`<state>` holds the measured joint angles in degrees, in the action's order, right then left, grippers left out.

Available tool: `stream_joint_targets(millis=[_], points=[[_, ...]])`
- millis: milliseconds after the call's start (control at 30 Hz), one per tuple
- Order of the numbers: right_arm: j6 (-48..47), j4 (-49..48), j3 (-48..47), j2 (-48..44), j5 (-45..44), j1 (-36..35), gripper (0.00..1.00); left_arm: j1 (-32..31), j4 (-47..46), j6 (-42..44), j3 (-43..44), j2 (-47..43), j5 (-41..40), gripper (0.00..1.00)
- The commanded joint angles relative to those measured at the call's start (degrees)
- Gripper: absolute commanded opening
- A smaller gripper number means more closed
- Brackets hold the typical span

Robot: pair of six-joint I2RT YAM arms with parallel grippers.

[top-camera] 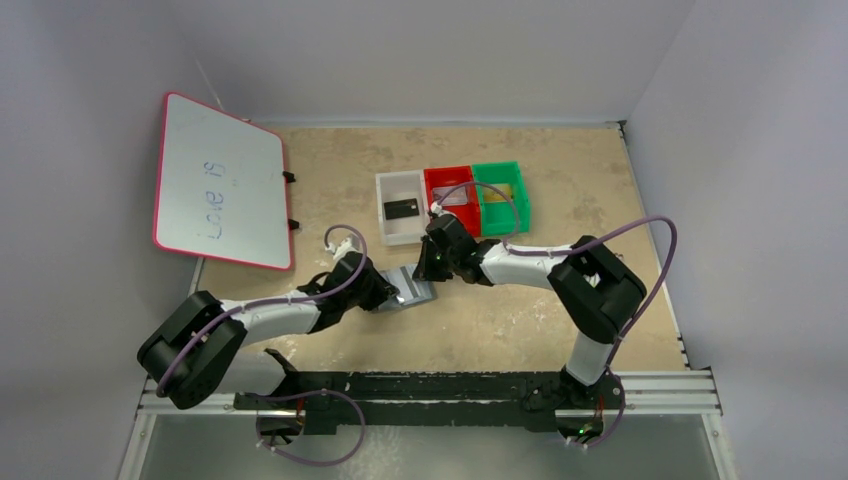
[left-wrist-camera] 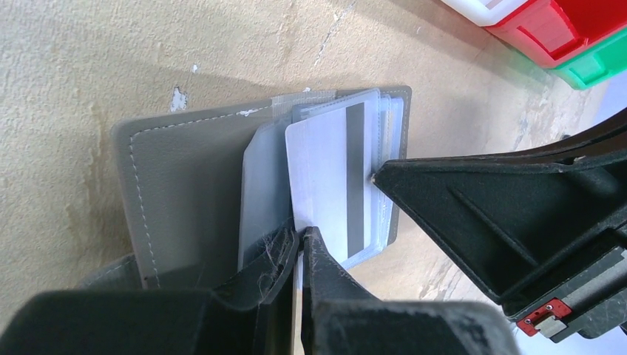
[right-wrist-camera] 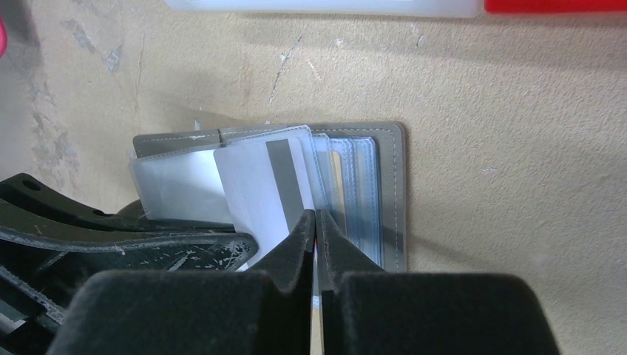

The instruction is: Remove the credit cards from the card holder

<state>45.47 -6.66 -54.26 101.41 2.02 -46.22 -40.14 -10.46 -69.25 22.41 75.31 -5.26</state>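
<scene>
Card holder (top-camera: 418,290) open, centre of bench (top-camera: 500,320). Left pincer (left-wrist-camera: 299,240) pinches silvery card (left-wrist-camera: 318,170) corner; right pincer (right-wrist-camera: 316,222) pressed together at striped edge, hold unclear.

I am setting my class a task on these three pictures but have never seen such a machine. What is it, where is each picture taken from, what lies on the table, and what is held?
These are two robot arms bolted at the near edge of a table, each ending in a two-finger gripper. The wide picture looks down from above; the other two come from cameras on the wrists. On the table are an open holder, a whiteboard, a white tray with a black card in it, a red tray and a green tray. The left gripper is shut on a striped card partly out of the holder. The right gripper is shut on the holder's clear pockets.
</scene>
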Motion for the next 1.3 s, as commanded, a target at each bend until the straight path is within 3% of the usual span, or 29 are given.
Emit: stream_joint_targets(millis=[0,467,700,1067,1133,1267], points=[[-1.2,7.2,0.0,-0.2,-4.5,-0.3,0.01,0.4,5.6,3.3,1.3,-1.0,-2.0,0.0],[-5.5,8.4,-4.5,-2.2,-6.2,-0.3,0.03,0.4,7.6,5.0,2.3,-1.4,-2.5,0.0],[-8.0,3.9,-5.0,-2.0,1.7,-0.2,0.07,0.3,8.1,5.4,3.0,-1.2,-2.5,0.0],[-8.7,3.4,-4.3,-2.4,2.7,-0.4,0.09,0.4,8.2,5.1,3.2,-1.1,-2.6,0.0],[-9.4,3.1,-3.9,-1.4,6.3,-0.3,0.1,0.3,8.3,5.1,3.3,-1.0,-2.6,0.0],[-8.9,5.6,-4.0,1.7,4.2,-0.4,0.08,0.3,8.5,5.0,3.1,-1.6,-2.9,0.0]])
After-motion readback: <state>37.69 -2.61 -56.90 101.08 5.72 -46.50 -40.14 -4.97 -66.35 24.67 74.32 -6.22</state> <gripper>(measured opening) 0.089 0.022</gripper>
